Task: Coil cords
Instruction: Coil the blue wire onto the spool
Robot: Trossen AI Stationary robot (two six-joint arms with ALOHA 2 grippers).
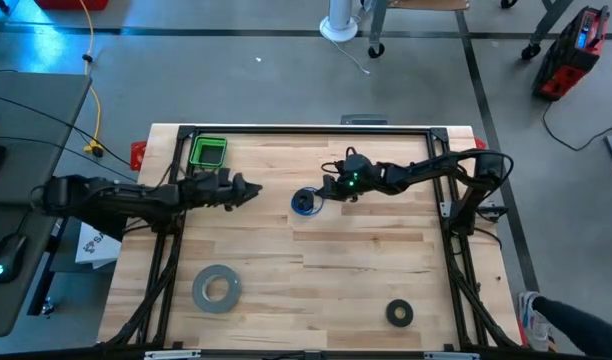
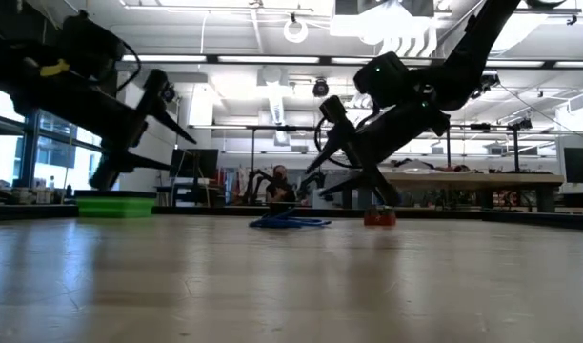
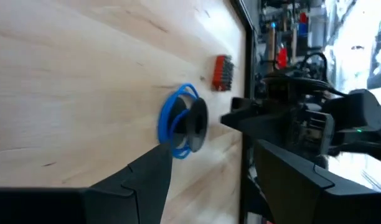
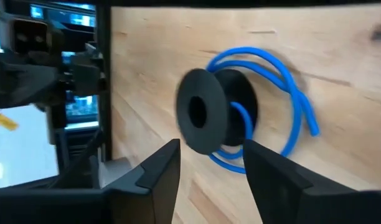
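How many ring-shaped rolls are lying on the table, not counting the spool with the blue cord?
2. The grey tape roll lies near the table's front left, and the black ring near the front right. Neither touches the cord or an arm; none seems hidden.

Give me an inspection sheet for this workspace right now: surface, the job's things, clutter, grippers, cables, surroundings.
Surface: wooden table inside a black frame.
Job's things: blue cord looped loosely around a small black spool that lies near the table's middle; free end sticks out, not neatly wound.
Clutter: grey tape roll and black ring near the front edge; green bin at the back left; small red block beyond the spool.
Grippers: left gripper open, off the spool's left side; right gripper open, close over the spool, not clamped on it.
Cables: yellow cable on the floor left of the table.
Surroundings: a person beyond the table; red case on the floor.
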